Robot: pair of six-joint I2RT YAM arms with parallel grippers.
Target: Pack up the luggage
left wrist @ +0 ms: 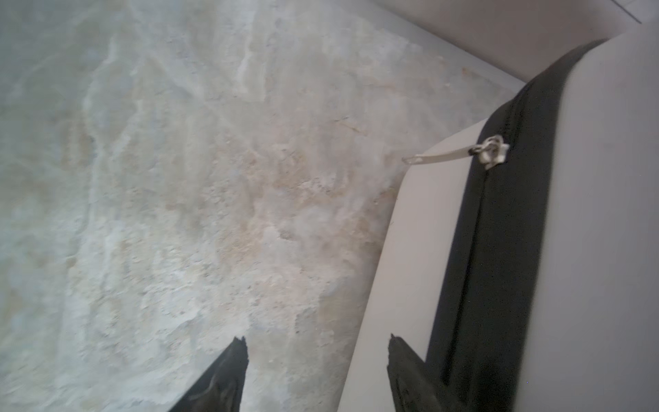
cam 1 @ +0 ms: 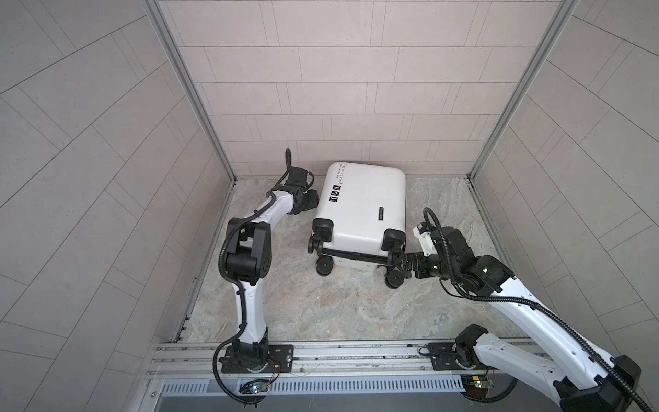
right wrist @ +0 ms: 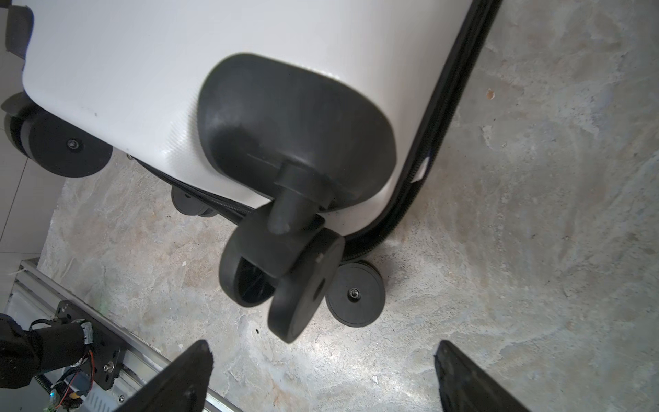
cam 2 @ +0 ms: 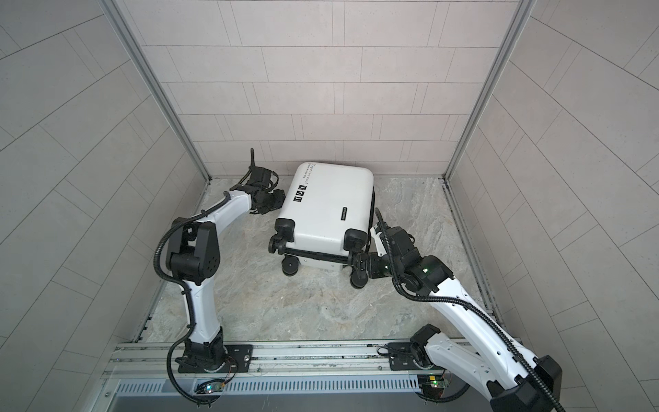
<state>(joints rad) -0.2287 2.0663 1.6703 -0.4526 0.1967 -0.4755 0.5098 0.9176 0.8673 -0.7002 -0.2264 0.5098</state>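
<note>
Beside luggage: left gripper spread, right gripper spread; zipper pull blurred.

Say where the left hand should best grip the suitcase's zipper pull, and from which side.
Likely the flat tab, not the slider: it juts sideways off the black zipper band, so come from the left-arm side of the suitcase.

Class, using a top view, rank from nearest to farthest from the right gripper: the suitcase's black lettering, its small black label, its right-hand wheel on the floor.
1. Floor wheel, beside the right gripper at the luggage's near right corner.
2. Small black label, on top, right side.
3. Black lettering, at the far left corner.
</note>
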